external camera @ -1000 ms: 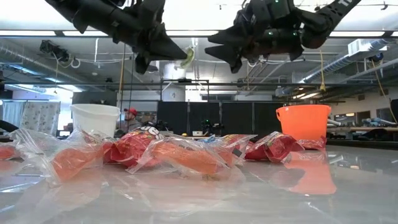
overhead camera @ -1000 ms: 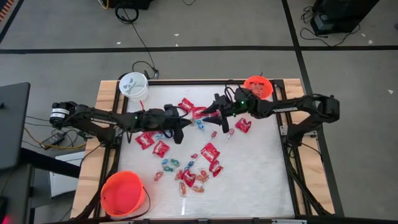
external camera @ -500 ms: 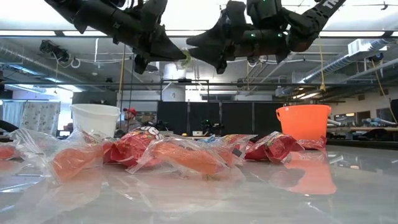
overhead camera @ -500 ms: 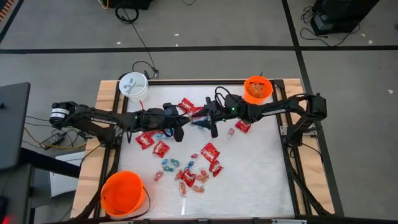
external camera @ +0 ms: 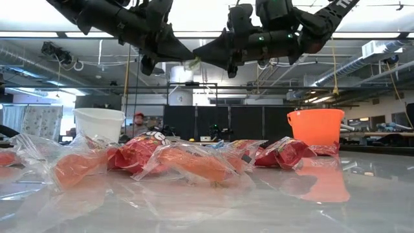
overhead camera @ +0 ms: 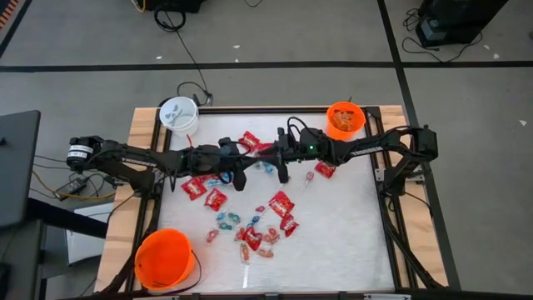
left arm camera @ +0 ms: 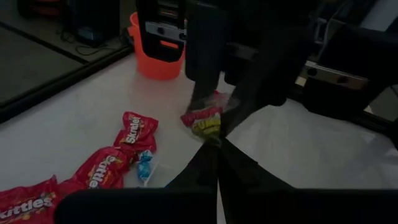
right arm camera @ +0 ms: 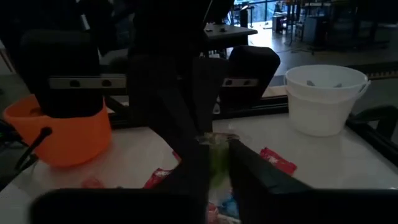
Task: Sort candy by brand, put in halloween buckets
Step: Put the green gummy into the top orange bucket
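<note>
Two claws meet nose to nose above the middle of the counter (overhead camera: pixel 358 217), well clear of its surface. The left claw (overhead camera: pixel 246 155) is pressed together on a green, clear-wrapped sweet (external camera: pixel 192 63), which hangs at its tip in mid-air. The right claw (overhead camera: pixel 268 157) faces it from the opposite side, its fingers drawn in around the same sweet, one on each side as the right wrist view shows; whether they already bear on the wrapper cannot be told. The coming move, by this reading a hand-over, turns on that alignment: both claws lie along one line running left to right across the counter, and the sweet sits between the two tips, reached equally by either arm.

Containers:
- A white pail (overhead camera: pixel 178 114) stands at the far left corner; something small lies in it, not identifiable.
- A small orange pail (overhead camera: pixel 345 118) stands at the far right corner, nearest the right arm, with some pieces inside.
- A larger orange pail (overhead camera: pixel 165 258) at the near left corner looks bare inside.

Loose candy remains on the counter: red packets (overhead camera: pixel 215 198) below the claws, and blue pieces (overhead camera: pixel 226 220) with pink ones nearer the front edge.
</note>
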Robot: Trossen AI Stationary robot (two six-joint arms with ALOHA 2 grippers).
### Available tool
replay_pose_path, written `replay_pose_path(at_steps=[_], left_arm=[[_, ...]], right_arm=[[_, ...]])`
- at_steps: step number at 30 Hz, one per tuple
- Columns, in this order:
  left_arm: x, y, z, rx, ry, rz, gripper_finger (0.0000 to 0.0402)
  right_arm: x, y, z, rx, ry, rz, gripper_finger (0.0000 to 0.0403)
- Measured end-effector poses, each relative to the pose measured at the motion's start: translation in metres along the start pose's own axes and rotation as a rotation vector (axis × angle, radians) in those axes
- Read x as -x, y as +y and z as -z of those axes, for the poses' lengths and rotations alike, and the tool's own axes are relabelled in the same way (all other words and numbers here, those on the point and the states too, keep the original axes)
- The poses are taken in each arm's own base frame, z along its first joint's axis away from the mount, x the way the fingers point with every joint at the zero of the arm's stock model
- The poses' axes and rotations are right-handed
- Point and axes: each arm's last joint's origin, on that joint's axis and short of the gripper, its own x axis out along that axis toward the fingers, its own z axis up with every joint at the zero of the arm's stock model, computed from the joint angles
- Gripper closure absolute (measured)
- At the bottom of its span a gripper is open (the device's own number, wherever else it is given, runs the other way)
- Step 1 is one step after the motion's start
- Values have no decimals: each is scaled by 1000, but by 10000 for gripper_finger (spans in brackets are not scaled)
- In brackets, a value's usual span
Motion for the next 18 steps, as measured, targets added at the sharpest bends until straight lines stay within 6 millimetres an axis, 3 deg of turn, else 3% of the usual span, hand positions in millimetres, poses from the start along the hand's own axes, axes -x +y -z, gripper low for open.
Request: replay_pose_path(at_steps=[3, 11, 18], left_arm=[[0, 0, 1, -2, 13, 7, 384], [0, 1, 4, -5, 46, 3, 315], [3, 7, 20, 17, 216, -57, 280]], right_arm=[[0, 1, 1, 26, 8, -31, 387], [5, -12, 3, -1, 69, 23, 395], [38, -28, -7, 64, 268, 333, 396]])
